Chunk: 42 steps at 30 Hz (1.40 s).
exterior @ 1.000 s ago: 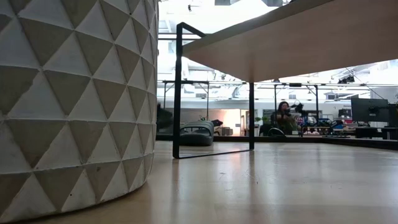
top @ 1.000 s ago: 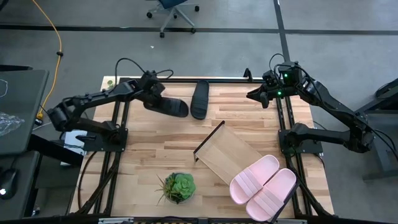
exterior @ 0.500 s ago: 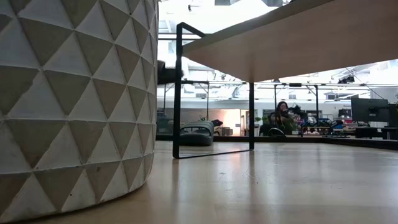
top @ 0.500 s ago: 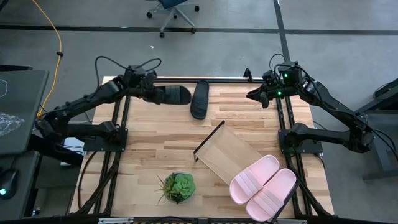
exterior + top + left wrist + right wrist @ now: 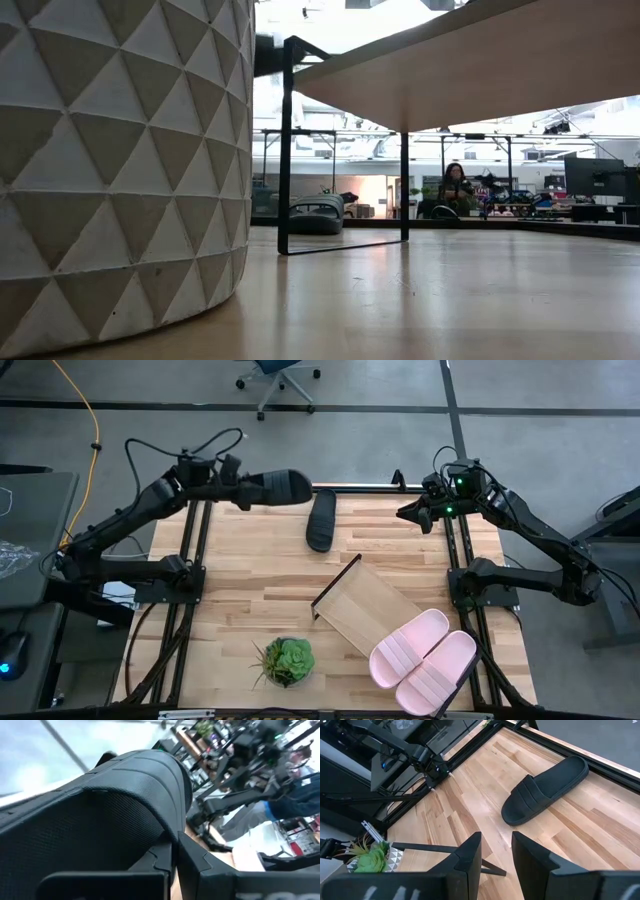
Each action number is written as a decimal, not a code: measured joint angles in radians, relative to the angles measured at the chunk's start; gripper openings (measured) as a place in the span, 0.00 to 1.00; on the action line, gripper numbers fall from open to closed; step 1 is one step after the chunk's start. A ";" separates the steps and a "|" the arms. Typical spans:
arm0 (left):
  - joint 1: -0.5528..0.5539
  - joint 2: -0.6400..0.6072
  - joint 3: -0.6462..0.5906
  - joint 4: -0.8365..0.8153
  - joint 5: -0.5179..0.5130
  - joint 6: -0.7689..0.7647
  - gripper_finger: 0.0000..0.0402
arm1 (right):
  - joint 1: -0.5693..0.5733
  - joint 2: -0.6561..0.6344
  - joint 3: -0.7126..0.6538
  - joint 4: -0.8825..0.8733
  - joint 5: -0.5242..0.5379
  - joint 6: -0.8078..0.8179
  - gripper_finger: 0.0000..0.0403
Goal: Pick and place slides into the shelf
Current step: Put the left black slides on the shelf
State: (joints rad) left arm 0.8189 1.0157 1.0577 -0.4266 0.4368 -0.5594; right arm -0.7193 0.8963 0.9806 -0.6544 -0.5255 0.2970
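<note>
High view: the table [image 5: 230, 590] was seen with the shelf [image 5: 372, 608] lying across its near-centre, long axis on a diagonal from the middle toward the near right corner, where two pink slides [image 5: 424, 657] rested on its lower end. A plant [image 5: 286, 661] stood near the front edge, left of the shelf.

A second black slide [image 5: 321, 519] lay flat on the table near the far edge, long axis running roughly front to back, just beyond the shelf's upper end.

The left gripper [image 5: 238, 490] was clamped on one black slide [image 5: 268, 488], held clear of the table above its far-left corner, the sole's long axis pointing right, toward the lying slide. In the left wrist view the held slide [image 5: 100, 815] filled the frame, pinched between the fingers [image 5: 192, 857].

The right gripper [image 5: 418, 515] was parked at the far right edge, fingers apart, nothing held.

Judged: the shelf lay to the right and toward the front from the held slide, with the lying slide between; the left arm was committed, and the bare upper half of the shelf was the nearer free area.
</note>
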 joint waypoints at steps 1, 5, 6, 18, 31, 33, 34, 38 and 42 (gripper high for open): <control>-0.008 0.000 0.013 0.001 -0.002 -0.001 0.00 | 0.000 0.000 0.000 0.000 0.000 0.000 0.25; -0.057 0.000 0.051 -0.001 -0.036 -0.031 0.00 | 0.000 0.000 0.000 0.000 -0.002 0.000 0.25; -0.074 0.000 0.056 -0.003 -0.046 -0.042 0.00 | 0.000 0.000 0.000 0.000 -0.003 0.000 0.25; -0.380 0.000 0.063 0.009 -0.337 -0.236 0.00 | 0.000 0.000 0.000 -0.013 -0.011 -0.008 0.25; -0.683 0.001 0.063 0.009 -0.602 -0.344 0.00 | 0.000 0.000 0.000 -0.014 -0.078 -0.008 0.25; -0.722 0.001 0.063 0.010 -0.629 -0.358 0.00 | 0.000 0.000 0.000 -0.014 -0.078 -0.008 0.25; -0.743 0.001 0.063 0.010 -0.646 -0.363 0.00 | 0.000 0.000 0.000 -0.014 -0.078 -0.010 0.25; -0.826 0.001 0.063 0.013 -0.734 -0.405 0.00 | 0.001 0.000 0.000 -0.014 -0.087 -0.008 0.25; -0.913 0.021 0.063 0.021 -0.860 -0.478 0.00 | 0.021 0.000 0.000 -0.015 -0.132 -0.019 0.25</control>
State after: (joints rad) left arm -0.0945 1.0362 1.1210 -0.4058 -0.4230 -1.0377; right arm -0.6987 0.8963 0.9806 -0.6693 -0.6574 0.2776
